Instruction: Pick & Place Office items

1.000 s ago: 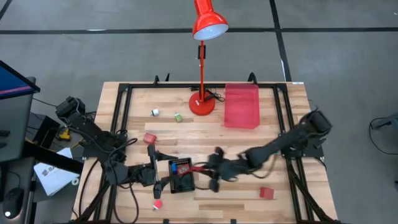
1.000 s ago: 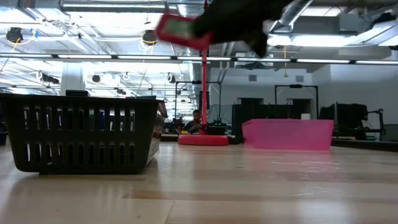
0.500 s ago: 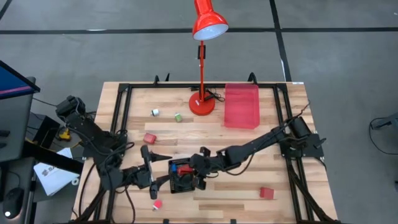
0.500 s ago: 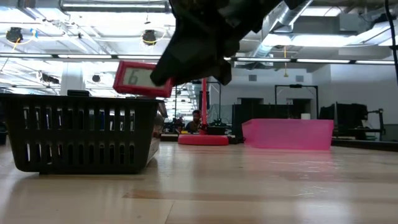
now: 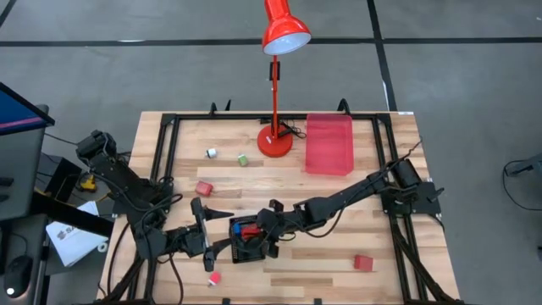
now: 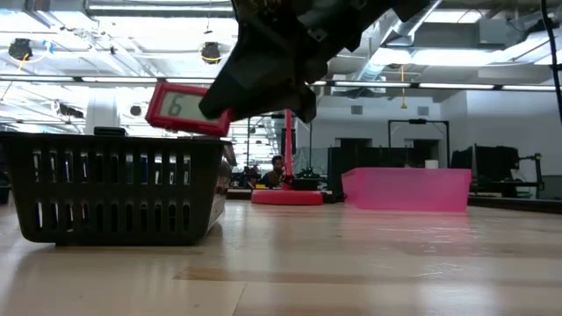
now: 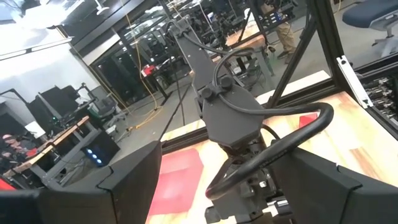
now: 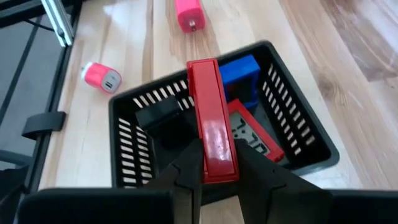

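High view: R gripper (image 5: 254,235) sits over the black basket (image 5: 247,253) at table front-centre, fingers clamped on a red clock (image 5: 246,227). L gripper (image 5: 203,222) is just left of the basket, fingers spread apart, holding nothing. Loose items: red block (image 5: 203,188), white piece (image 5: 211,153), green piece (image 5: 242,159), pink piece (image 5: 214,277), red block at front right (image 5: 362,263). Lamp (image 5: 275,85) and red tray (image 5: 329,144) at back.

Low view: clock (image 6: 183,108) tilted, above the basket (image 6: 118,187) rim, display showing a 6, gripped from the right side.

L wrist view: own fingers wide apart; R arm (image 7: 227,118) ahead.

R wrist view: fingers (image 8: 186,171) squeeze the clock (image 8: 210,121) edge-on over the basket (image 8: 124,130). Inside: blue block (image 8: 239,74), second red clock (image 8: 252,134), black piece (image 8: 158,115). Two pink pieces (image 8: 102,76) (image 8: 188,14) on the table beyond.
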